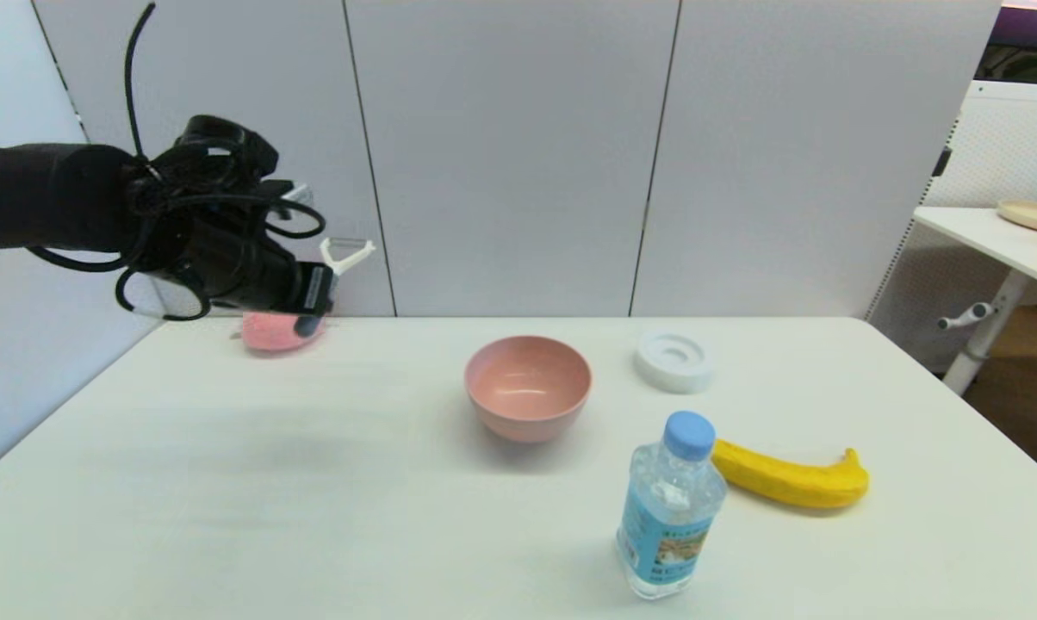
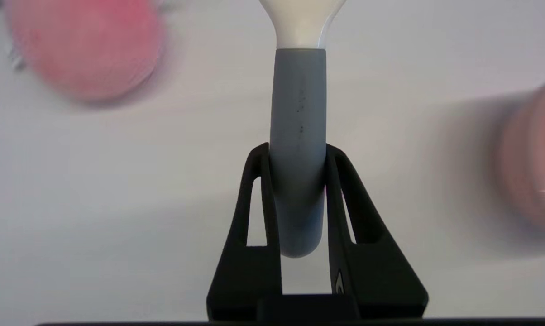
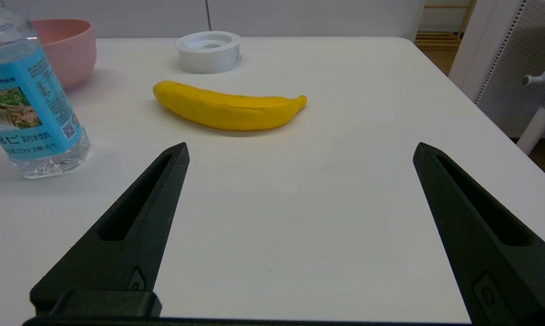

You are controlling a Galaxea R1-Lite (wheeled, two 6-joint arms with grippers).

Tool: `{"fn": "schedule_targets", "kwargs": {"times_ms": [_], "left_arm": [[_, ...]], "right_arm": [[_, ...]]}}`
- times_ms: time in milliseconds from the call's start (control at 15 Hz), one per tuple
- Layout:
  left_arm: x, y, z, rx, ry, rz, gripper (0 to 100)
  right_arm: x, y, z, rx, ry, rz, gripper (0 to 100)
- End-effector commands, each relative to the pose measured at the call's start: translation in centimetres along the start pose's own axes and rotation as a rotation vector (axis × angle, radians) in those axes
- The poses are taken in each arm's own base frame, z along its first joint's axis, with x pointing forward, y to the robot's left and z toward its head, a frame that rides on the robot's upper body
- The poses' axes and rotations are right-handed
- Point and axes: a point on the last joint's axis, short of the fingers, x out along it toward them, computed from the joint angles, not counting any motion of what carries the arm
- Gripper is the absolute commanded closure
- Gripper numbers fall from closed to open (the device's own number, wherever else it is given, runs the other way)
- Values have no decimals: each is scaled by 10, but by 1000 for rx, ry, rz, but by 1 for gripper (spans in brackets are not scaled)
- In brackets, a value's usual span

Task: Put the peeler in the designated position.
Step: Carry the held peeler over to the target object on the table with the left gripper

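Left claw (image 1: 312, 297) clamped on the peeler (image 1: 346, 256) by its grey handle, held high over the far-left tabletop (image 1: 312, 482), in front and to the right of a pink object (image 1: 282, 331). Right claw (image 3: 299, 149) spread wide, empty, near the banana (image 3: 227, 108). Lower slowly, keep the handle level, and release only at contact.

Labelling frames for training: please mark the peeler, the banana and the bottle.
peeler (image 2: 297, 136): left wrist view, grey handle.
banana (image 1: 785, 476): head view, mid-body.
bottle (image 1: 669, 517): head view, blue label.

Grey wall panels (image 1: 518, 155) behind white table (image 1: 312, 517)
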Motion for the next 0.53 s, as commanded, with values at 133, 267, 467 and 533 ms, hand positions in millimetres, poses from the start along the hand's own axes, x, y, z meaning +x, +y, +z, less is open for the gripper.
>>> {"fn": "schedule_targets", "kwargs": {"times_ms": [133,267,467,533], "left_arm": [[9,-59,-4,-48,52,-100,100],[20,-60,-14,-40,138,-87,100],[41,-62,-24,-38,209,-81,100],[46,-63,-27,-49,226,-79,100]], "right_arm": [[0,0,0,0,1,0,0],[0,0,0,0,1,0,0],[0,0,0,0,1,0,0],[0,0,0,0,1,1,0]]}}
